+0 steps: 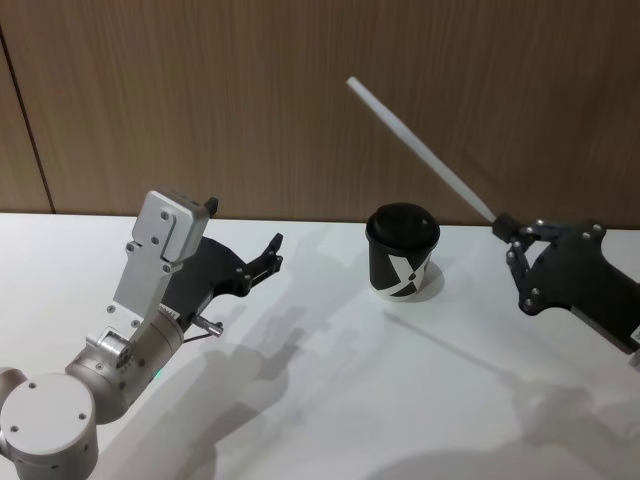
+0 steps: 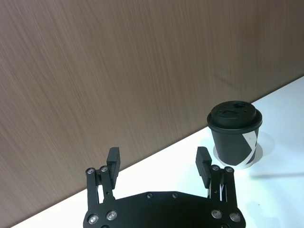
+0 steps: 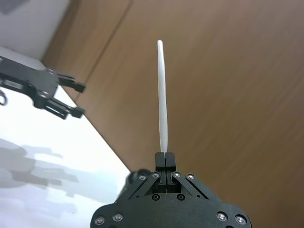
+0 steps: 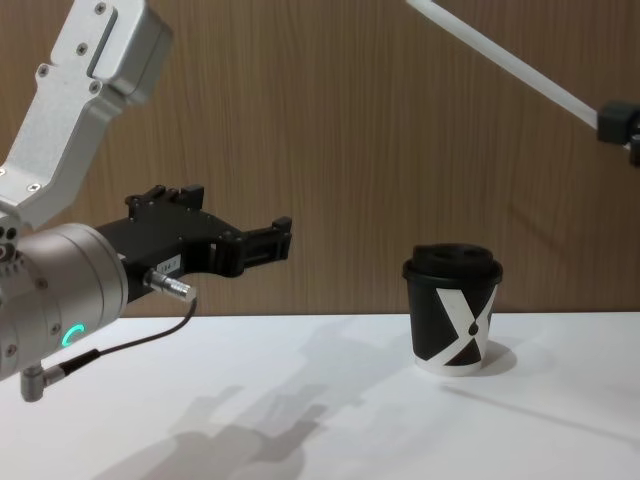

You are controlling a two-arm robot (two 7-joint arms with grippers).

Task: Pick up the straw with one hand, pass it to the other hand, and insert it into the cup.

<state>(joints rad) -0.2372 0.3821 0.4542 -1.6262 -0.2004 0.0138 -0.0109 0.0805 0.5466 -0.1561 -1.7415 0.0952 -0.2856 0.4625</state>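
Right gripper (image 1: 500, 226) sits at the right side, raised off the table (image 1: 330, 400), to the right of the cup (image 1: 402, 250) and apart from it. Its jaws are clamped tight on the lower end of the straw (image 1: 420, 150), no gap showing. From the pinch the straw slants up and toward the robot's left, in the air, touching nothing else. In the chest view its free end is high above the cup and runs out at the top edge. The right wrist view has the straw (image 3: 163, 95) sticking straight out from the closed fingertips (image 3: 165, 159).

Left gripper (image 1: 265, 262) is on the left, held up off the table on a bent arm. Its silver wrist (image 1: 125, 360) is low and the fingers point forward and across toward the cup, well apart from it. Jaws are spread wide with nothing between them, and the left wrist view shows both fingers (image 2: 114, 161) parted with bare wall (image 2: 118, 71) beyond. A green ring (image 4: 70, 335) glows on the wrist.

The cup stands upright on the table between the two grippers, nearer the right one, with its lid (image 4: 452, 260) on.
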